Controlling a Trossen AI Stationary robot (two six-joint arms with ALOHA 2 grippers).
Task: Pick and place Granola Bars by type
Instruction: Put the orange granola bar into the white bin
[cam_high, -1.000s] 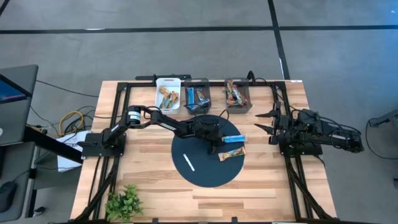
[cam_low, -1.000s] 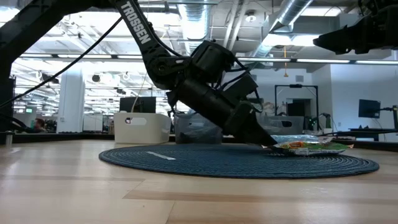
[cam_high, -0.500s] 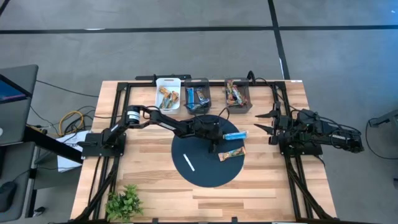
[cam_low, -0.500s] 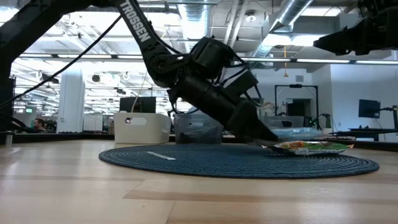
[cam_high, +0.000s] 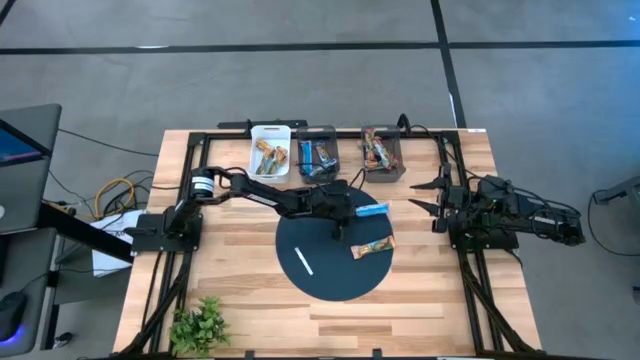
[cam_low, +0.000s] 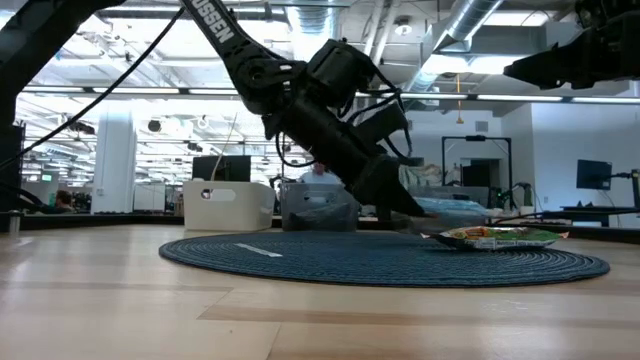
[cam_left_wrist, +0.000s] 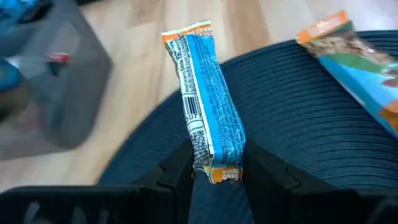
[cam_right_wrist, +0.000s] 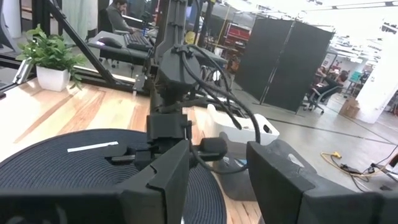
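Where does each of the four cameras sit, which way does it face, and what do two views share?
High view: overhead, looking straight down on the table; both arms show.
Low view: at table-top height, looking across the round mat; left arm shows.
Left wrist view: behind the left hand, which grips the blue bar.
Right wrist view: behind the open right hand, facing the left arm.
Shared: high and left wrist views both show the blue bar.
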